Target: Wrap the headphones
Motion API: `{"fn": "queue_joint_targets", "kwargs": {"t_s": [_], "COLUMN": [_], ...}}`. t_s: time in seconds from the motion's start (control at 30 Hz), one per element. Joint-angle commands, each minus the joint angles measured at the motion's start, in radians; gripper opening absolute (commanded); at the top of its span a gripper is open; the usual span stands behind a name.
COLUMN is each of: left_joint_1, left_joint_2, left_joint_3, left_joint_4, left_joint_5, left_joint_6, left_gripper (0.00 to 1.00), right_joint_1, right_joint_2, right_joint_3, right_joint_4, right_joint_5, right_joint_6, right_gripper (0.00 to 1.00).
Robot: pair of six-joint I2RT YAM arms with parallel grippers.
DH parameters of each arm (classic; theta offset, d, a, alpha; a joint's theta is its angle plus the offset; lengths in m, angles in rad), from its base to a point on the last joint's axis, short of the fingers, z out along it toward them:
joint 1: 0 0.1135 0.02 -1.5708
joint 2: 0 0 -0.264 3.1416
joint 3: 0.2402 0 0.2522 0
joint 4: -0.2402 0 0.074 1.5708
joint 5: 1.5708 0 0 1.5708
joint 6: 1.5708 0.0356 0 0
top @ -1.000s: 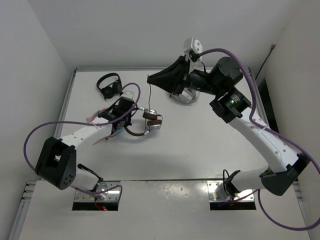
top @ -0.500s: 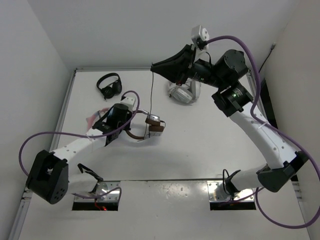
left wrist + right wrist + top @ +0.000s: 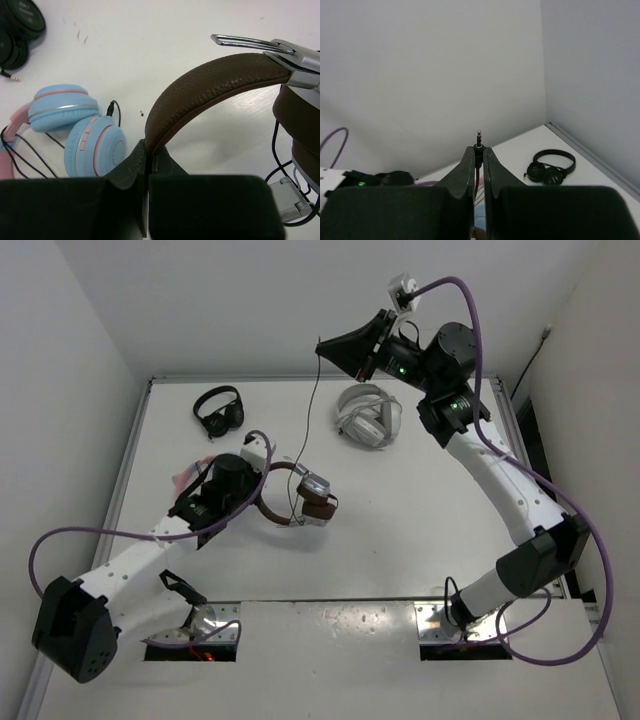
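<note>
The headphones [image 3: 312, 497], with brown headband, brown pads and silver earcups, are held up over the table's middle left. My left gripper [image 3: 258, 485] is shut on the brown headband [image 3: 210, 80], pinched between the fingertips in the left wrist view [image 3: 148, 150]. A silver earcup [image 3: 295, 60] and loops of black cable [image 3: 280, 170] show at the right there. My right gripper [image 3: 322, 346] is raised high over the back of the table and is shut on the cable's jack plug [image 3: 479, 137]. The thin black cable [image 3: 308, 420] hangs from it down to the headphones.
A white and grey pair [image 3: 370, 415] lies at the back right, below the right arm. A small black pair [image 3: 218, 410] lies at the back left, also in the right wrist view [image 3: 552, 167]. A blue and pink pair [image 3: 80, 125] lies beside my left gripper.
My right gripper has moved toward the back of the table and slightly right with the plug, drawing the cable up straighter. My left gripper has shifted slightly right and up with the headband.
</note>
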Motion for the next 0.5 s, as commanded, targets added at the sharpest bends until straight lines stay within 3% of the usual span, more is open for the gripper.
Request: {"fn": "queue_joint_targets", "kwargs": {"t_s": [0.0,0.17,0.47], "left_joint_1": [-0.011,-0.011,0.031], "left_joint_2": [-0.093,-0.187,-0.218], "left_joint_3": [-0.007,-0.025,0.062], "left_joint_4": [0.046,0.011,-0.071], "left_joint_5": [0.129,0.183,0.269], "left_joint_6": [-0.003,-0.041,-0.166], "left_gripper": [0.0,0.0,0.0], "right_joint_1": [-0.05,-0.108,-0.208], "right_joint_2": [0.019,0.03,0.049], "right_joint_3": [0.032,0.014,-0.081], "right_joint_4": [0.058,0.085,0.124], "right_joint_5": [0.012,0.002,-0.007], "right_joint_6": [0.034,0.052,0.03], "right_gripper": [0.0,0.0,0.0]}}
